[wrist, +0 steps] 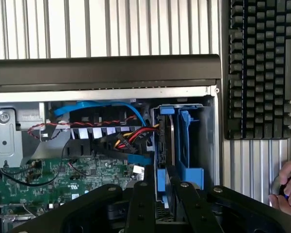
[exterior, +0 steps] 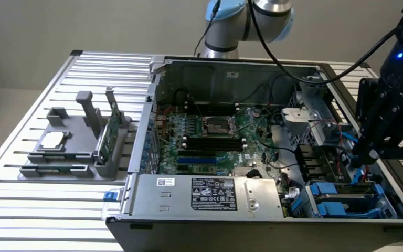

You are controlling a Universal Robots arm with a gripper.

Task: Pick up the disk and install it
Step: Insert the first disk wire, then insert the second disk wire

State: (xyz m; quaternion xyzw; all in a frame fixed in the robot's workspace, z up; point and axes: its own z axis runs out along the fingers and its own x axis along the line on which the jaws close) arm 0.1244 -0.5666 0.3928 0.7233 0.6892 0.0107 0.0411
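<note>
Over the drive bay at the open PC case (exterior: 272,136) corner nearest the exterior view's right, the gripper (wrist: 160,194) has jaws part open and empty, with the blue carriers sitting in the bay below. Wrist view adds a keyboard (wrist: 259,68) and a person's hand (wrist: 287,187) on the worktop (exterior: 19,173) beside the case.

— What sits on the slatted table (exterior: 19,173) besides the open computer case (exterior: 257,157)?
— A grey parts holder (exterior: 75,149) on the exterior view's left, with a thin green circuit card (exterior: 107,137) standing upright in it and a small square silver chip (exterior: 53,139) lying flat.
— And inside the case?
— A green motherboard (exterior: 209,139), a silver power supply (exterior: 209,195) with a printed label, plus red and blue cables (wrist: 111,121).
— Anything outside?
— A black keyboard (wrist: 259,68) beside the case.
</note>
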